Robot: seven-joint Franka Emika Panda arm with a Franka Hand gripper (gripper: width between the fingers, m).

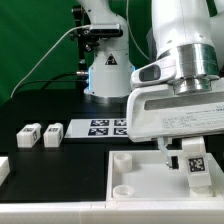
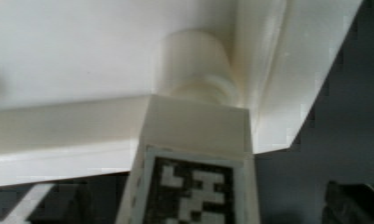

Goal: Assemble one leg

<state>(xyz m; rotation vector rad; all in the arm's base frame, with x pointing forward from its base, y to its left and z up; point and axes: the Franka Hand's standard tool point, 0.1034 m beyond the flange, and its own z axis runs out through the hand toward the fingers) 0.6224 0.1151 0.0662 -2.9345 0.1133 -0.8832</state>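
A white leg (image 1: 192, 166) with a black-and-white tag stands upright at a corner of the large flat white panel (image 1: 135, 178), at the exterior view's lower right. My gripper (image 1: 185, 151) hangs tilted over it. The wrist view has the same leg (image 2: 198, 165) rising from a round socket (image 2: 198, 62) in the panel (image 2: 77, 70). My gripper (image 2: 193, 207) is open: its dark fingers (image 2: 353, 200) stand off either side of the leg with a gap showing, touching nothing.
Two more loose legs (image 1: 28, 134) (image 1: 51, 133) lie on the black table at the exterior view's left. The marker board (image 1: 105, 127) lies behind the panel. Another white part (image 1: 3, 170) shows at the left edge. The arm's base (image 1: 105, 70) stands at the back.
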